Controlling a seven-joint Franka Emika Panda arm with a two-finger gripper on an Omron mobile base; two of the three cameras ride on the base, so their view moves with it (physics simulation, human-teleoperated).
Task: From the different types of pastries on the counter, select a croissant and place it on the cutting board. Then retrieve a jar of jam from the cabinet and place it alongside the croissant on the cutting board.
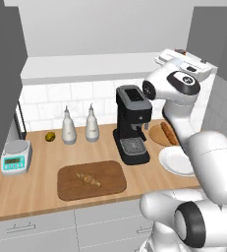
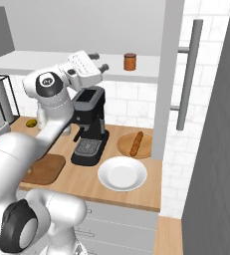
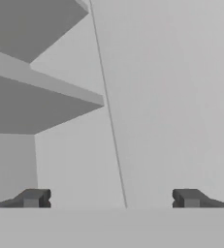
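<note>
Croissant [image 1: 88, 179], small, golden-brown and knobbly, is seen lying on the dark brown rectangular wooden cutting board [image 1: 112, 187] at the front of the light tan wooden counter [image 1: 36, 194]. One small squat orange-red jar of jam [image 2: 130, 62] with a darker lid is seen standing on the pale cabinet shelf [image 2: 141, 74] above the counter, well apart from the board. One straight reddish-brown stick pastry [image 2: 135, 143] is laid on a round light wooden plate [image 2: 146, 147], next to one empty white plate [image 2: 122, 174]. One black coffee machine [image 1: 131, 123], two white bottles [image 1: 69, 127], one small olive-coloured fruit [image 1: 50, 137] and one teal kitchen scale [image 1: 15, 156] are counted on the counter. White arm is raised high, elbow bent, hand reaching toward the shelf. Gripper [image 2: 99, 62] is held level near the shelf, short of the jar, fingers [image 3: 33, 197] spread wide apart, nothing between them.
</note>
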